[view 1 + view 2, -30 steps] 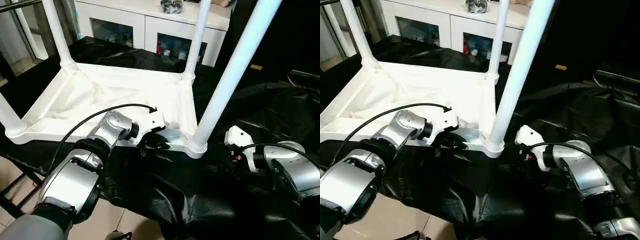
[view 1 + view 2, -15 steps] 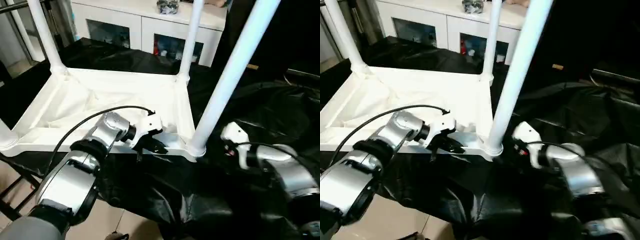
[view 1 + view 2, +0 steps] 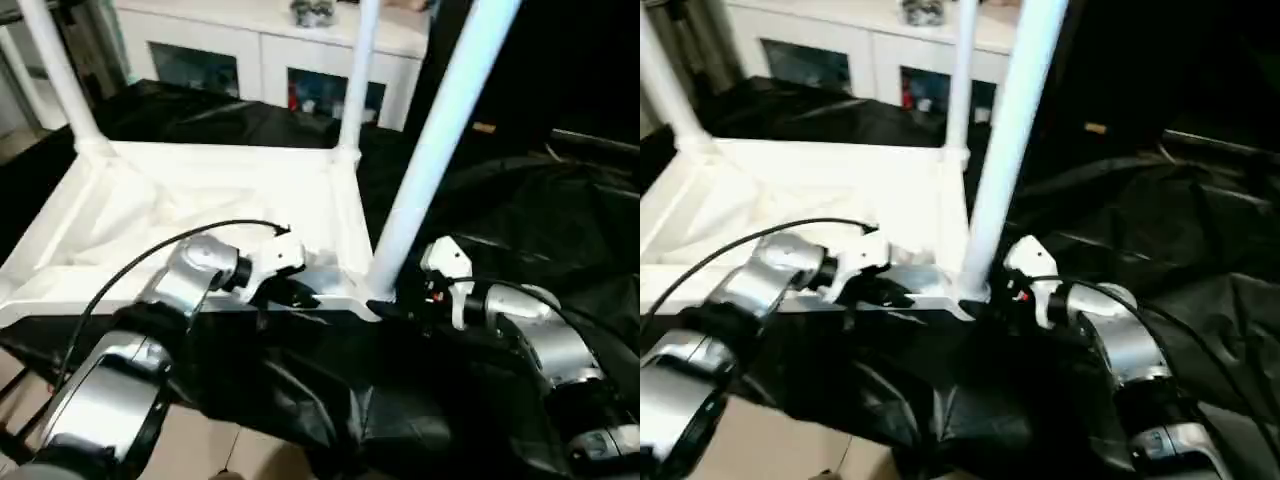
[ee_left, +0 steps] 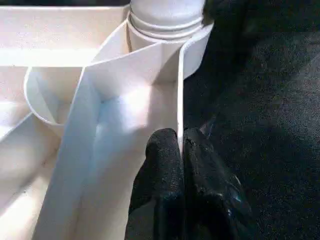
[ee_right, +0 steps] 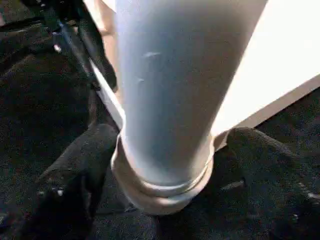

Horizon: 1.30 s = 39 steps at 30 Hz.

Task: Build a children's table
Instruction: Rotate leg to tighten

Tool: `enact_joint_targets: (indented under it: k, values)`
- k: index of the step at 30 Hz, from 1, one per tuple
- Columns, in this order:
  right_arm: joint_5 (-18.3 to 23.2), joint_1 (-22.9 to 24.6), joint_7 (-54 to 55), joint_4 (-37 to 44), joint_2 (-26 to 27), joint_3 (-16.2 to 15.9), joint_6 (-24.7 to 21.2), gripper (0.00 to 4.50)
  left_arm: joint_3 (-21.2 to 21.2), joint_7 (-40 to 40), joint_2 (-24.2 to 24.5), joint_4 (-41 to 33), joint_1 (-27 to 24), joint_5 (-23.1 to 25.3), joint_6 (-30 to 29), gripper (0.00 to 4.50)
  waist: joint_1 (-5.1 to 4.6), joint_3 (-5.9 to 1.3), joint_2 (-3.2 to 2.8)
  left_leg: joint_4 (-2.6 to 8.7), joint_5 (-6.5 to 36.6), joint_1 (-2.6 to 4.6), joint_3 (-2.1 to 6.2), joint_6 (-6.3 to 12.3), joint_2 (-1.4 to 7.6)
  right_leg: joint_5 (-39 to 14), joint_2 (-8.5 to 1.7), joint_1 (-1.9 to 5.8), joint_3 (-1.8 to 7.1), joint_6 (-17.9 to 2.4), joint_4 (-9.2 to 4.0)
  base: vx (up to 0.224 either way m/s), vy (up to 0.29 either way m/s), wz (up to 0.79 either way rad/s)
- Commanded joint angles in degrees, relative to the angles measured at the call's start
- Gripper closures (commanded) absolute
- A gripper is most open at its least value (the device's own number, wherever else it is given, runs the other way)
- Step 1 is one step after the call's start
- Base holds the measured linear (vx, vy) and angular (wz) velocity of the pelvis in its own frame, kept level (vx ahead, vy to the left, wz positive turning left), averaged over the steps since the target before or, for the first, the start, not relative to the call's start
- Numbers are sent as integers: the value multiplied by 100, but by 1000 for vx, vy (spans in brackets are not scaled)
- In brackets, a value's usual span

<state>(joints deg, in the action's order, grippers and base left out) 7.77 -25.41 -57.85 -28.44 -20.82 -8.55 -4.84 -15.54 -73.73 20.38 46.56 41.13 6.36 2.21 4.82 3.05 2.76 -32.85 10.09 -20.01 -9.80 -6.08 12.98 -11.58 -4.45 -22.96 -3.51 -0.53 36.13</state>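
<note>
The children's table (image 3: 210, 200) lies upside down on a surface draped in black sheeting (image 3: 520, 220), its ribbed underside facing up and its white legs rising out of the rounded corner sockets. From my seat it reads as hollow moulded plastic: light for its bulk, stiff along the rim and ribs, smooth enough to slip under a loose hold. I judge the thin rim wall and the thick socket collars the safest places to take hold, low down where the leverage is small; pulling high on a leg could rack it in its socket.

My left gripper (image 4: 179, 145) has its two black fingers pressed together on the tabletop's thin edge wall, pinching it just beside the near corner socket. My right gripper (image 5: 165, 165) is spread wide around the base of the near leg (image 3: 435, 150), one finger (image 5: 75, 170) on each side of the socket collar (image 5: 162, 192); whether the pads actually press the plastic I cannot tell.

Beyond the table, past both grippers, stands a white glass-door cabinet (image 3: 270, 55) with small objects on its top.

No brand, label or legible writing shows on the table or the legs. A small orange tag (image 3: 484, 127) lies on the sheeting beyond the right gripper, too small to read.
</note>
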Motion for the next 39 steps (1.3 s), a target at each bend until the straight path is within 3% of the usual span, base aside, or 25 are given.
enact_joint_targets:
  k: [1, 7, 17, 21, 22, 26, 29, 30, 32, 33, 34, 36, 39]
  values:
    - [58, -121, -18, -102, 6, 7, 75, 82, 40, -91, 95, 122, -286, -90, -212, 450, 76, -345, 70, 338, 941, -39, -36, 277, 23, -967, -347, 313, 230, -1164, -455, 0, 0, 0]
    - [27, -311, -151, -374, 124, -44, 230, 136, -4, -179, 192, -481, -505, -176, -613, 450, 73, -359, 67, 324, 750, -39, -55, 364, 16, -471, -334, 325, 232, -1322, -398, 0, 0, 0]
    - [-30, -390, -278, -635, 176, -120, 354, 222, 6, -55, 265, -793, -581, -177, -906, 450, 70, -352, 77, 341, 871, -25, -52, 272, 23, -779, -334, 313, 236, -1238, -423, 0, 0, 0]
    - [-107, -373, 70, -873, 316, -50, 419, 246, 190, 507, 123, -712, -497, -196, -1027, 450, 70, -343, 92, 348, 961, -13, -53, 228, 11, -933, -334, 297, 234, -1204, -450, 0, 0, 0]
    - [-185, -415, 630, -1152, 494, 57, 444, 247, 305, 1064, -71, -616, -374, -146, -1176, 450, 64, -343, 110, 349, 993, -18, -54, 203, 14, -1037, -334, 298, 236, -1169, -455, 0, 0, 0]
    - [-243, -496, 1717, -1543, 942, 240, 278, 251, 430, 1938, -521, -570, -170, -78, -1454, 450, 59, -338, 99, 371, 1109, -2, -38, 31, 8, -1438, -342, 278, 230, -1056, -491, 0, 0, 0]
    - [-308, -493, 2217, -1610, 1217, 247, 186, 252, 472, 2381, -820, -541, -59, -66, -1590, 450, 86, -345, 109, 359, 1079, 6, -50, 86, -1, -1320, -334, 269, 247, -1036, -494, 0, 0, 0]
    - [-385, -500, 2573, -1653, 1414, 225, 103, 252, 452, 2637, -1029, -508, -1, -43, -1630, 450, 100, -351, 80, 360, 963, -3, -54, 96, -7, -1100, -315, 270, 253, -1030, -481, 0, 0, 0]
    - [-398, -521, 2740, -1686, 1577, 192, -49, 252, 386, 2762, -1188, -487, 22, -25, -1609, 450, 113, -353, 91, 364, 965, -6, -50, 97, -18, -1068, -311, 279, 244, -1010, -483, 0, 0, 0]
    - [-434, -533, 2760, -1709, 1641, 152, -18, 252, 345, 2783, -1266, -463, 27, -10, -1575, 450, 120, -356, 56, 364, 992, 1, -49, 94, -14, -1075, -316, 276, 245, -1007, -485, 0, 0, 0]
    - [-447, -541, 2741, -1727, 1671, 130, 13, 252, 317, 2779, -1309, -454, 23, 1, -1549, 450, 122, -350, 75, 366, 1062, -2, -52, 100, -16, -1131, -312, 271, 243, -976, -503, 0, 0, 0]
    - [-440, -571, 2726, -1767, 1690, 153, 79, 182, 260, 2695, -1341, -485, 0, -4, -1490, 450, 131, -352, 70, 381, 1214, -5, -42, 90, -12, -1343, -321, 270, 241, -899, -526, 0, 0, 0]
    - [-233, -563, 2376, -1660, 1572, 290, 32, 162, 187, 2359, -1202, -649, -121, -59, -1236, 450, 128, -363, 52, 386, 1236, -16, -33, 79, -8, -1274, -316, 278, 241, -880, -524, 0, 0, 0]
